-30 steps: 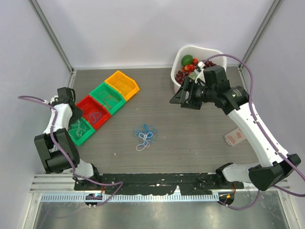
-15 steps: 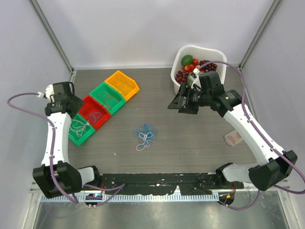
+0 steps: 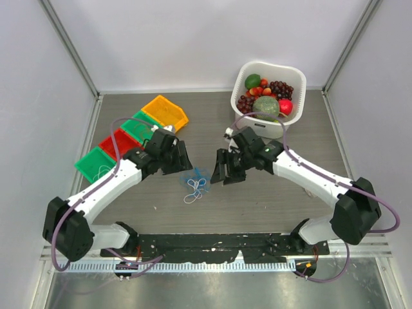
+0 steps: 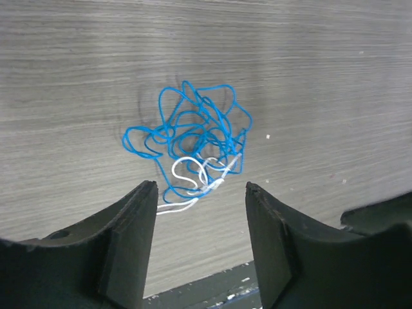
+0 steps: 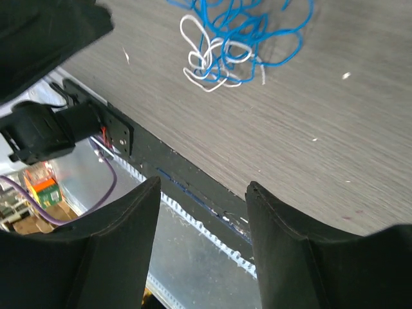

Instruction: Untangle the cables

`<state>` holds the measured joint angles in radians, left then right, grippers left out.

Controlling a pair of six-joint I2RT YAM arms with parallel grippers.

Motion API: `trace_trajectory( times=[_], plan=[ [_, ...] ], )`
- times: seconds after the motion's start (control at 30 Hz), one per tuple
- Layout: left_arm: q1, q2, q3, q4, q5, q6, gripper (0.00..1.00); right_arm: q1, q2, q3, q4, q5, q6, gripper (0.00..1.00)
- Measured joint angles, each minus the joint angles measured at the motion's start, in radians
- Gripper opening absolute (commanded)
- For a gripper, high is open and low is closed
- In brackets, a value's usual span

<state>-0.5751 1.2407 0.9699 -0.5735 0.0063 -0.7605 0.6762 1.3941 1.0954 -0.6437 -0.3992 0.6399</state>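
We hold the left hand (image 3: 175, 159) and the right hand (image 3: 225, 171), both spread, flanking the cables (image 3: 194, 181) at the middle of the desk (image 3: 270, 206), toward its near edge. This placement likely lets each hand take a separate strand.

left gripper (image 3: 181, 163) and right gripper (image 3: 223, 174) swung inward, now flanking cables (image 3: 195, 181).

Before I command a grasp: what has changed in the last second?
Both arms swung in toward the cables. The left end effector came from the far left to just left of the bunch. The right end effector came down from beside the fruit basket to just right of it. Both are open and hold nothing. The cables and the fruit basket stayed put.
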Motion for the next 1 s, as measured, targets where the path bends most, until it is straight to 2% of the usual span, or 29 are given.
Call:
trace_trajectory(
  times=[0.07, 0.17, 0.2, 0.3, 0.4, 0.43, 0.5, 0.57, 0.63, 0.7, 0.77, 0.83, 0.87, 1.0],
  plan=[
    [0.000, 0.043, -0.001, -0.004, 0.005, 0.006, 0.53, 0.041, 0.018, -0.027, 0.042, 0.001, 0.012, 0.59],
    [0.008, 0.089, 0.008, -0.007, 0.006, 0.016, 0.68, 0.062, 0.048, -0.035, 0.079, 0.006, 0.021, 0.59],
    [0.009, 0.095, 0.008, -0.007, 0.013, 0.015, 0.69, 0.063, 0.056, -0.037, 0.095, 0.009, 0.025, 0.59],
    [0.013, 0.102, 0.008, 0.002, 0.040, 0.008, 0.70, 0.071, 0.063, -0.049, 0.142, 0.016, 0.033, 0.59],
    [0.018, 0.138, 0.008, 0.000, 0.051, -0.005, 0.61, 0.085, 0.064, -0.059, 0.168, 0.021, 0.039, 0.59],
    [0.021, 0.154, 0.008, -0.004, 0.054, -0.011, 0.62, 0.091, 0.066, -0.061, 0.172, 0.021, 0.040, 0.59],
    [0.028, 0.165, 0.008, -0.034, 0.018, -0.030, 0.78, 0.107, 0.066, -0.064, 0.178, 0.023, 0.040, 0.60],
    [0.042, 0.121, -0.005, -0.064, -0.062, -0.062, 0.84, 0.124, 0.066, -0.065, 0.180, 0.027, 0.040, 0.61],
    [0.092, 0.009, -0.043, -0.095, -0.140, -0.099, 0.82, 0.134, 0.064, -0.065, 0.179, 0.039, 0.039, 0.61],
    [0.214, -0.105, -0.066, -0.143, -0.198, -0.111, 0.79, 0.140, 0.058, -0.065, 0.171, 0.056, 0.038, 0.61],
    [0.347, -0.141, -0.066, -0.172, -0.251, -0.096, 0.72, 0.140, 0.043, -0.065, 0.154, 0.071, 0.034, 0.61],
    [0.462, -0.120, -0.062, -0.205, -0.315, -0.058, 0.66, 0.140, 0.014, -0.065, 0.126, 0.090, 0.024, 0.61],
    [0.485, -0.098, -0.060, -0.217, -0.336, -0.038, 0.65, 0.140, -0.003, -0.065, 0.115, 0.097, 0.020, 0.61],
    [0.499, 0.060, -0.051, -0.247, -0.383, 0.032, 0.64, 0.140, -0.116, -0.074, 0.087, 0.121, 0.011, 0.62]
  ],
)
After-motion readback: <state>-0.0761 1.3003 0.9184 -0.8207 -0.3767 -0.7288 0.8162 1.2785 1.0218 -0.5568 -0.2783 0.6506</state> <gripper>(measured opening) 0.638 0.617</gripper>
